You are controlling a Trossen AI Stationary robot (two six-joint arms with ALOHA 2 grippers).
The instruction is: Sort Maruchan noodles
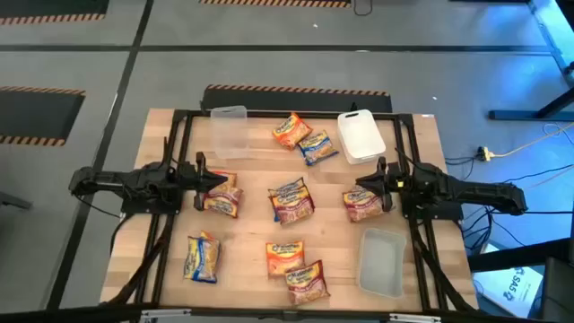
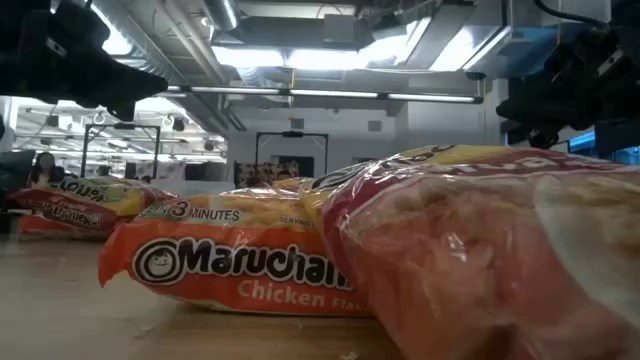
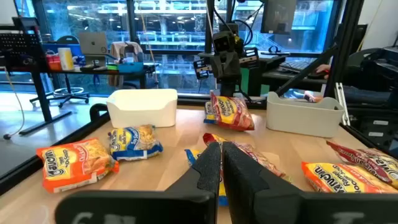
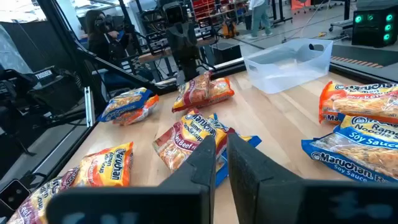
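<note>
Several Maruchan packets lie flat on the wooden table. An orange one (image 1: pixel 289 130) and a blue one (image 1: pixel 316 146) lie at the far side. A blue and a maroon one overlap at the centre (image 1: pixel 291 199). A blue-and-yellow (image 1: pixel 203 257), an orange (image 1: pixel 284 258) and a maroon one (image 1: pixel 308 281) lie near the front. My left gripper (image 1: pixel 211 179) (image 3: pixel 222 163) hangs shut above two overlapping packets (image 1: pixel 222 194). My right gripper (image 1: pixel 368 185) (image 4: pixel 221 158) hangs shut above a maroon packet (image 1: pixel 361 205). In the low view a maroon packet fills the right front.
A clear tub (image 1: pixel 229 131) and a white tub (image 1: pixel 360 136) stand at the far side, and another clear tub (image 1: pixel 381 261) stands at the near right. A black frame (image 1: pixel 176 117) runs round the table's edges. Bare wood shows between the packets at the middle left.
</note>
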